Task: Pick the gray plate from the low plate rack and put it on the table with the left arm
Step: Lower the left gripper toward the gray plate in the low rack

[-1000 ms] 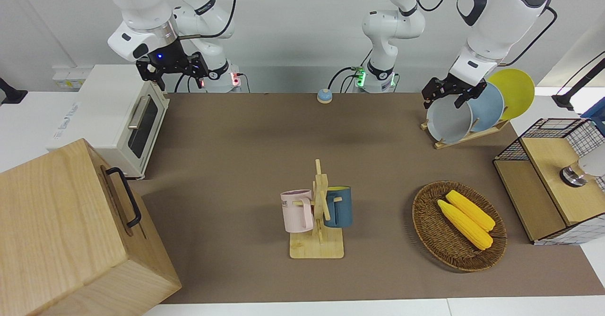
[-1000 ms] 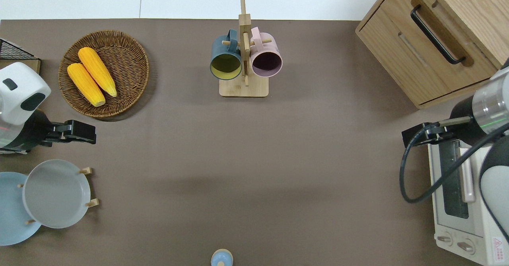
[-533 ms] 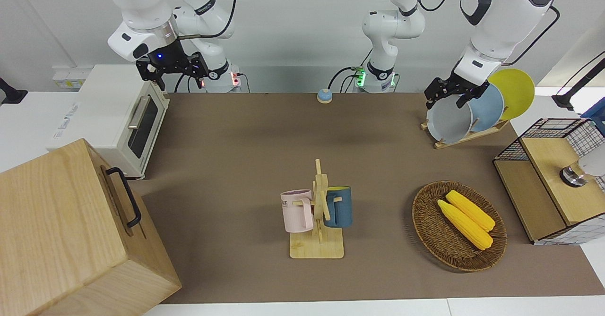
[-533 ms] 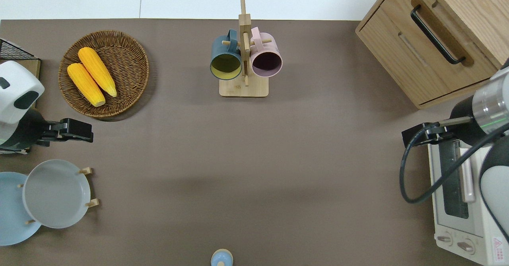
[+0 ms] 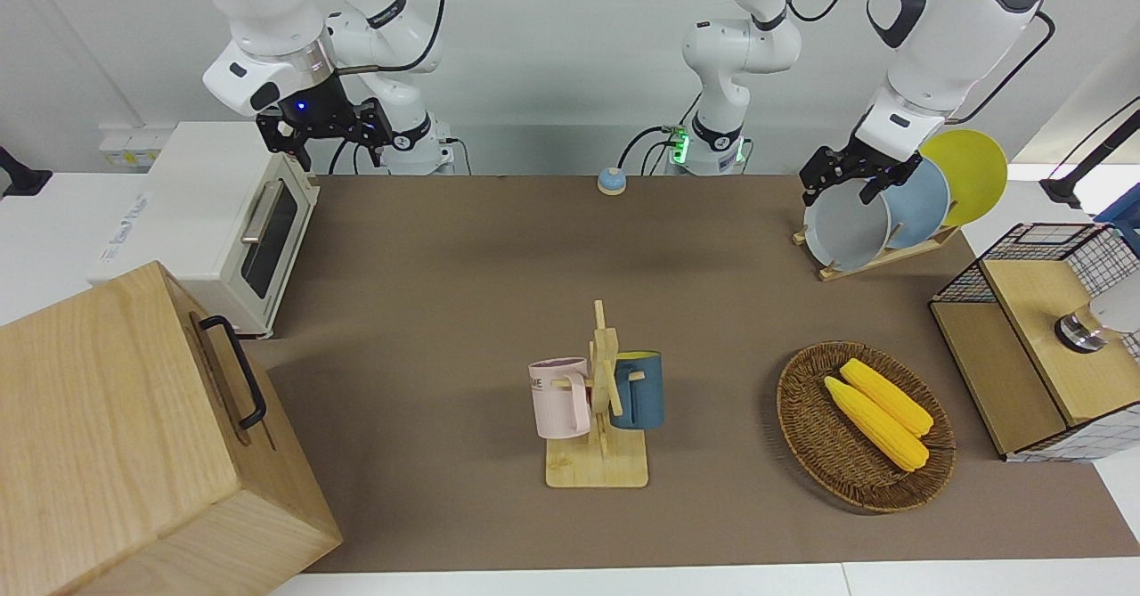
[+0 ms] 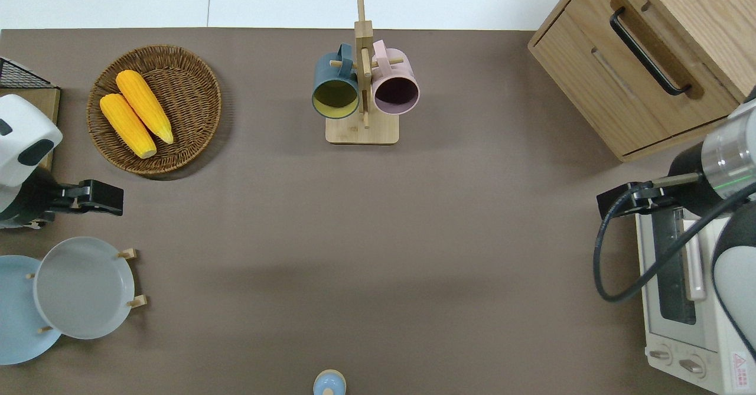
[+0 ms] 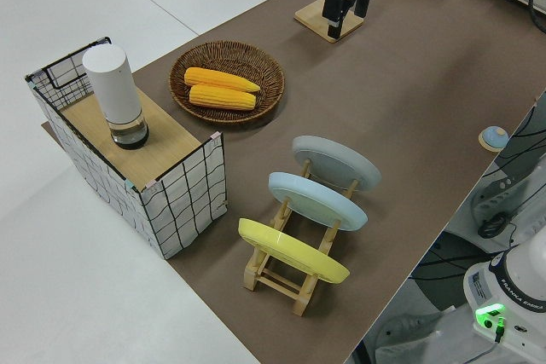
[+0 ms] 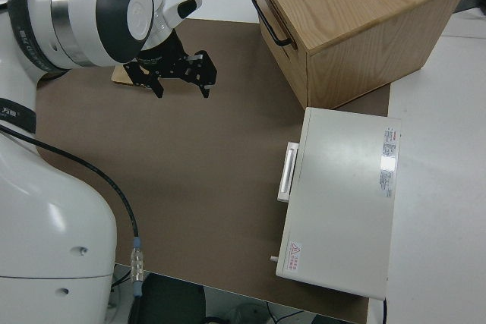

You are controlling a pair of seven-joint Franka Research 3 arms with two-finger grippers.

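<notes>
**Approach stage: plate not yet lifted from rack**

Gray plate [image 6: 82,287] sits in the low plate rack [image 7: 294,272], leaning in the slot farthest toward the middle of the table, with the light blue plate [image 7: 317,200] and then the yellow plate [image 7: 293,250] slotted beside it toward the left arm's end. Rack stands on the table [image 6: 378,253] near the robots' edge.

Left gripper [image 6: 97,197] is up in the air over bare mat between the wicker basket [image 6: 155,109] of corn and the rack, as the overhead view shows. Fingers spread apart, nothing between them. No contact with the plate's rim visible in any view.

Right arm parked; its gripper [image 8: 180,73] has its fingers apart and carries nothing.

Progress, as judged: nothing of the task completed. Plate untouched in its slot. Left to do: bring the gripper onto the plate's upper rim, close on it, lift it clear of the slats, carry it to open mat, set it down flat, release.
</notes>
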